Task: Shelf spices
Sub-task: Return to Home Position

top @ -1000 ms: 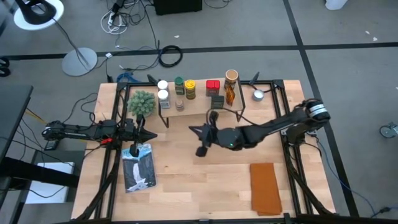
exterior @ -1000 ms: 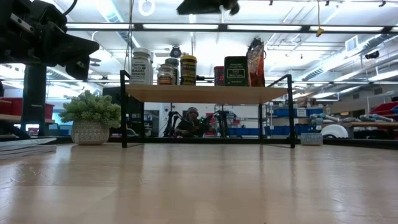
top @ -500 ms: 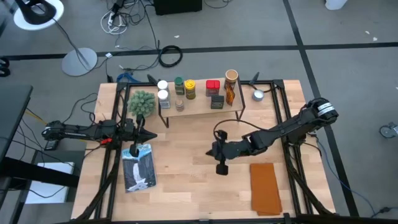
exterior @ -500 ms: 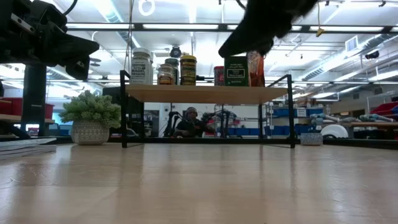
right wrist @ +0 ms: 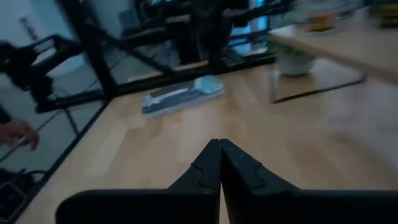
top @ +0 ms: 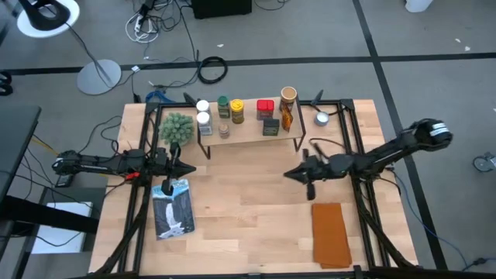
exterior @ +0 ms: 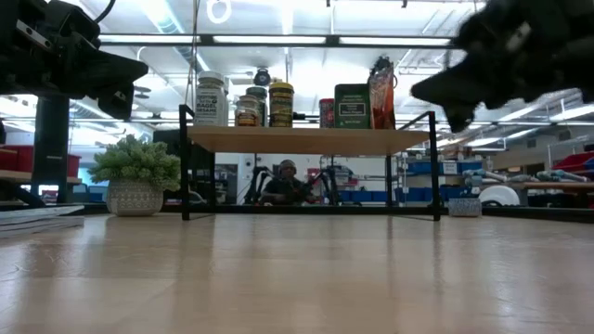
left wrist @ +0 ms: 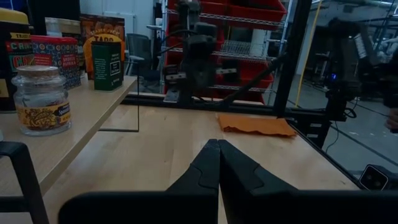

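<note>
Right hand [top: 290,175], clenched and empty, hangs near the shelf [top: 249,132] holding the spices [top: 237,111]. Left hand [top: 188,169], clenched, sits beside the plant [top: 177,129].

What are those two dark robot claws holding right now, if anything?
Nothing. The dark two-finger left gripper and the matching right gripper are both shut, fingers pressed together, with no object between them.

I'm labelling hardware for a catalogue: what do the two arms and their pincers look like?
Both arms are slim, black and jointed. The left pincer and right pincer each end in two matte black fingers tapering to a point. The right arm carries a pale ring at one joint; the left arm shows a small red detail.
</note>
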`<action>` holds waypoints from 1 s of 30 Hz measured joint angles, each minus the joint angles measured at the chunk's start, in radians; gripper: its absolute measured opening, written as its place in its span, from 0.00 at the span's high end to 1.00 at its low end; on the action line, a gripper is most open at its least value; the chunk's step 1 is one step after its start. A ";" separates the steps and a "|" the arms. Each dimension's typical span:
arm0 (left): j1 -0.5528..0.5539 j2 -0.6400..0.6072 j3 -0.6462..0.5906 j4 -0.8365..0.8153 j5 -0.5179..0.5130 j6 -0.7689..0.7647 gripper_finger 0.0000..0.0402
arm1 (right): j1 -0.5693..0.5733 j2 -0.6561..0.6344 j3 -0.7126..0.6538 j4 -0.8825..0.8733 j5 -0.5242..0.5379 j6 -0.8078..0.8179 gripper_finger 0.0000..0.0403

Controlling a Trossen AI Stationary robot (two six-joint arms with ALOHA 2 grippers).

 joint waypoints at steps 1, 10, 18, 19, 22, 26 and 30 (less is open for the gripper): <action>0.000 0.000 0.000 0.000 0.000 0.000 0.98 | -0.008 -0.046 -0.032 0.000 0.006 0.000 0.98; 0.000 0.001 0.000 0.000 0.000 0.000 0.98 | -0.034 -0.413 -0.180 -0.187 0.010 -0.012 0.98; 0.000 0.002 0.000 0.014 0.000 0.000 0.98 | -0.039 -0.679 -0.182 -0.515 0.032 0.009 0.99; 0.000 0.002 0.000 0.022 0.000 0.000 0.98 | -0.039 -0.715 -0.182 -0.560 0.032 0.009 0.99; 0.000 0.002 0.000 0.022 0.000 0.000 0.98 | -0.039 -0.815 -0.182 -0.694 0.034 0.028 0.98; 0.000 0.002 0.000 0.020 0.000 0.000 0.98 | -0.040 -0.928 -0.180 -0.743 0.008 0.008 0.98; 0.000 0.002 0.000 0.021 0.000 0.000 0.98 | -0.045 -1.007 -0.179 -0.751 0.000 -0.041 0.98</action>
